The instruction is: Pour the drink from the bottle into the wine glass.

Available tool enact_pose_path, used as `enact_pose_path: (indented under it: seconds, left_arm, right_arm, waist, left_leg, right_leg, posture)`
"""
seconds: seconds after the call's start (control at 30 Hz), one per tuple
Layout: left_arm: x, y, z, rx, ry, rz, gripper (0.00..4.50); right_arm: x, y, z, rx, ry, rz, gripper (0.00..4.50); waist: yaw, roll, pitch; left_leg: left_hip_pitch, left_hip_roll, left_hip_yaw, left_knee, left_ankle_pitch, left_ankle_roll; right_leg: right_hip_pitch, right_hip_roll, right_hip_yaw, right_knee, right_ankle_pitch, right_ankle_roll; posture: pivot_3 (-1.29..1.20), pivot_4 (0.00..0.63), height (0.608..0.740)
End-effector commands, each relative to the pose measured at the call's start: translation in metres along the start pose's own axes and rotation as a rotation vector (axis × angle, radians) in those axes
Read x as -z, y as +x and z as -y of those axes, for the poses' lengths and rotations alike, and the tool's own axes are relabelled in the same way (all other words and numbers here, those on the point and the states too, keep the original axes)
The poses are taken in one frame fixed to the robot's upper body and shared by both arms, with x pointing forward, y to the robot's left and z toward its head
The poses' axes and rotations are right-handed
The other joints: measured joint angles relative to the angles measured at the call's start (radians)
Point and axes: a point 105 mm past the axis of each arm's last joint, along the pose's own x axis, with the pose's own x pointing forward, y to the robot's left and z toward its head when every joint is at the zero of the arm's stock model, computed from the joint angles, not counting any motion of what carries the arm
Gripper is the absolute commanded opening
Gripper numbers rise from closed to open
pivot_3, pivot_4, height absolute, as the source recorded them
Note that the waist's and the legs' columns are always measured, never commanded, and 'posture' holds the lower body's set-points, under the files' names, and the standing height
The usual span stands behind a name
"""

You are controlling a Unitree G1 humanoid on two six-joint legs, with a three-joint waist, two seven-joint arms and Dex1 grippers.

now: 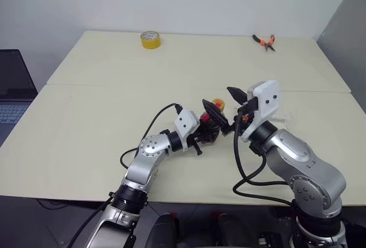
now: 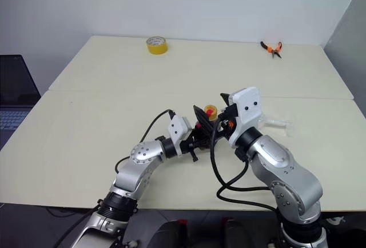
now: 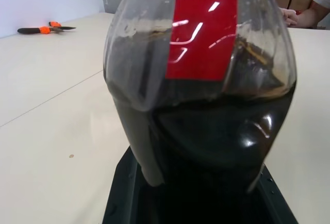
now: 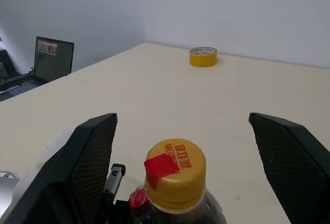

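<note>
Right wrist view shows the right tool (image 4: 180, 167) spread wide around the bottle (image 4: 175, 182) cap, ready to unscrew, while the left tool (image 1: 209, 123) clamps the body upright at 6 o'clock of the tabletop (image 1: 114, 94).

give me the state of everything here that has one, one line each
bottle: upright, capped, held by the left pincer
drink: inside the bottle, none poured
left pincer: shut on the bottle
right pincer: open, fingers either side of the cap
pliers: lying at the far edge of the table

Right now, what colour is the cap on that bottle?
Yellow-orange, with red print and a red sticker; the cap shows best in the right wrist view.
</note>
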Motion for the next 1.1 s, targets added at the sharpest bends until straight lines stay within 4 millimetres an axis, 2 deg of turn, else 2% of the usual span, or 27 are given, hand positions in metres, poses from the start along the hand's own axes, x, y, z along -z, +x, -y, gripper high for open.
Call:
enact_pose_path:
  seconds: [0.03, 0.17, 0.23, 0.3, 0.5, 0.73, 0.87, 1.1]
  left_arm:
    - [-0.019, 0.004, -0.001, 0.004, 0.054, 0.062, 0.74]
    - [-0.02, 0.005, -0.001, 0.005, 0.053, 0.064, 0.74]
    - [-0.019, 0.005, -0.001, 0.006, 0.053, 0.064, 0.74]
    - [-0.019, 0.005, -0.001, 0.006, 0.053, 0.064, 0.74]
    - [-0.019, 0.004, -0.001, 0.006, 0.055, 0.061, 0.74]
    - [-0.018, 0.003, 0.0, 0.008, 0.052, 0.06, 0.72]
    - [-0.018, 0.002, 0.001, 0.009, 0.046, 0.059, 0.72]
    - [-0.021, 0.0, 0.009, 0.038, 0.057, 0.068, 0.69]
  right_arm:
    - [-0.003, -0.001, -0.007, -0.028, -0.02, 0.007, 4.37]
    - [0.0, 0.0, -0.007, -0.029, -0.026, -0.004, 4.37]
    - [-0.001, 0.0, -0.006, -0.02, -0.022, -0.001, 3.98]
    - [-0.001, 0.0, -0.005, -0.012, -0.015, 0.006, 3.44]
    - [0.0, -0.001, -0.003, -0.017, -0.022, 0.0, 1.27]
    - [0.002, -0.001, 0.0, -0.046, -0.04, -0.007, 1.24]
    - [0.003, 0.0, 0.003, -0.162, -0.079, -0.005, 1.24]
    - [0.0, 0.011, 0.036, -0.374, -0.175, -0.01, 1.24]
  waist:
    - [0.0, 0.0, 0.0]
    - [0.0, 0.0, 0.0]
    - [0.0, 0.0, 0.0]
    - [0.0, 0.0, 0.0]
    - [0.0, 0.0, 0.0]
    - [0.0, 0.0, 0.0]
    - [0.0, 0.0, 0.0]
    - [-0.003, 0.0, 0.0]
  left_leg:
    - [0.0, 0.0, 0.0, 0.0, 0.0, 0.0]
    - [0.0, 0.0, 0.0, 0.0, 0.0, 0.0]
    - [0.0, 0.0, 0.0, 0.0, 0.0, 0.0]
    - [0.0, 0.0, 0.0, 0.0, 0.0, 0.0]
    - [0.0, 0.0, 0.0, 0.0, 0.0, 0.0]
    - [0.0, 0.0, 0.0, 0.0, 0.0, 0.0]
    - [0.0, 0.0, 0.0, 0.0, 0.0, 0.0]
    - [0.0, 0.0, 0.0, 0.0, 0.0, 0.0]
  right_leg:
    - [0.0, 0.0, 0.0, 0.0, 0.0, 0.0]
    - [0.0, 0.0, 0.0, 0.0, 0.0, 0.0]
    - [0.0, 0.0, 0.0, 0.0, 0.0, 0.0]
    - [0.0, 0.0, 0.0, 0.0, 0.0, 0.0]
    - [0.0, 0.0, 0.0, 0.0, 0.0, 0.0]
    - [0.0, 0.0, 0.0, 0.0, 0.0, 0.0]
    - [0.0, 0.0, 0.0, 0.0, 0.0, 0.0]
    - [0.0, 0.0, 0.0, -0.001, 0.0, 0.0]
  posture:
    - [0.0, 0.15, 0.74]
    - [0.0, 0.15, 0.74]
    - [0.0, 0.15, 0.74]
    - [0.0, 0.15, 0.74]
    - [0.0, 0.15, 0.74]
    - [0.0, 0.15, 0.74]
    - [0.0, 0.15, 0.74]
    - [0.0, 0.15, 0.74]
